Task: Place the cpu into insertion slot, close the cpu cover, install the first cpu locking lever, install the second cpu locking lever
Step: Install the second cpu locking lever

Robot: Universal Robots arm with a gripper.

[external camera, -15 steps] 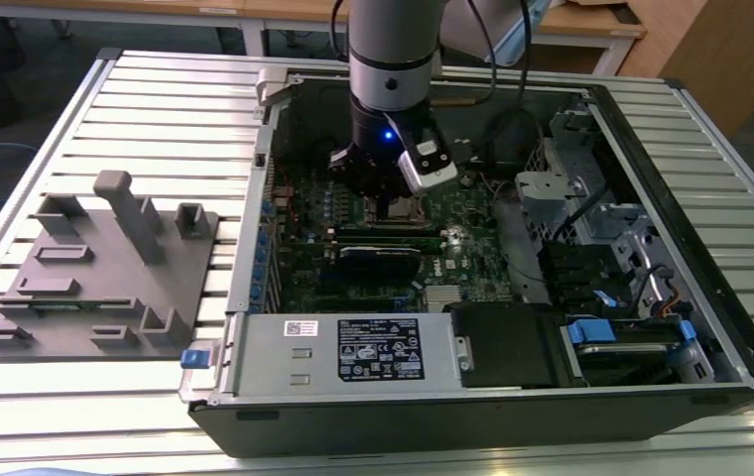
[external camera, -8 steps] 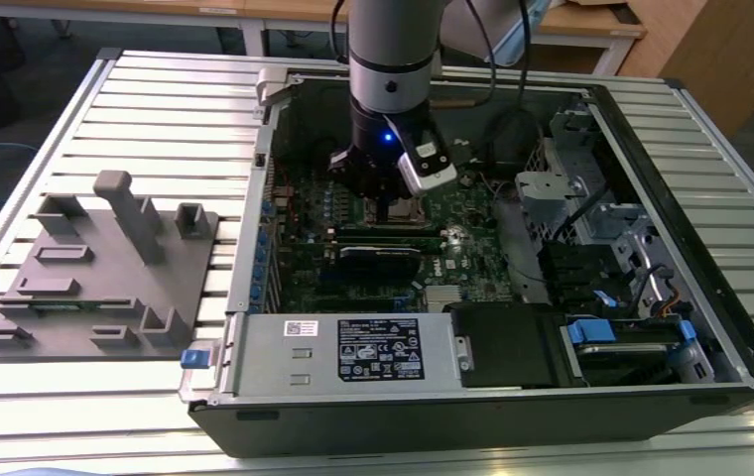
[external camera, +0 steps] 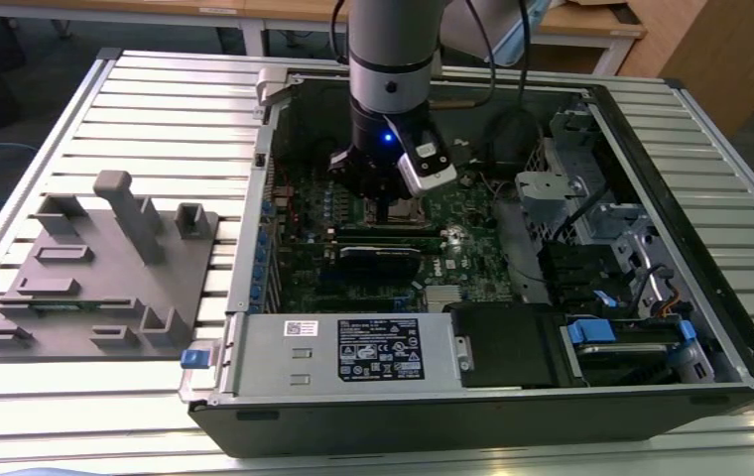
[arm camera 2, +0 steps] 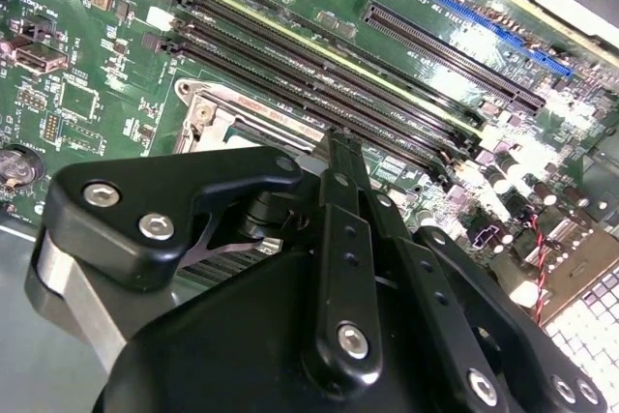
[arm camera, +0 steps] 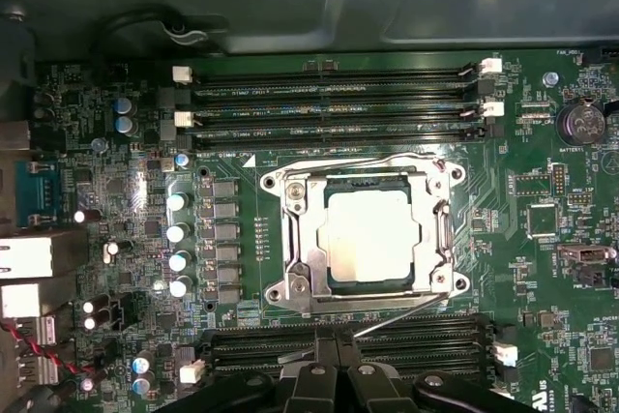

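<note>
In the first wrist view the cpu [arm camera: 372, 239], a pale square chip, lies in the insertion slot [arm camera: 279, 289] on the green board. The cpu cover [arm camera: 298, 239], a silvery frame, lies flat around it. One locking lever [arm camera: 368, 160] runs along the socket's far side. The other lever [arm camera: 406, 314] stands out at a slant, its free end right at my fingertips. My gripper [arm camera: 337, 336] is shut just beside the socket. In the second wrist view its black fingers [arm camera 2: 334, 200] meet at the gripper [arm camera 2: 338, 137] tip above the socket corner [arm camera 2: 208, 108]. The exterior view shows the gripper [external camera: 384, 198] low inside the computer case.
Long black memory slots [arm camera: 329, 94] flank the socket on both sides. A grey power supply box [external camera: 337, 352] fills the case's near edge, with a drive cage [external camera: 556, 193] and cables toward the exterior view's right. A grey fixture block [external camera: 99, 268] stands on the slatted table outside the case.
</note>
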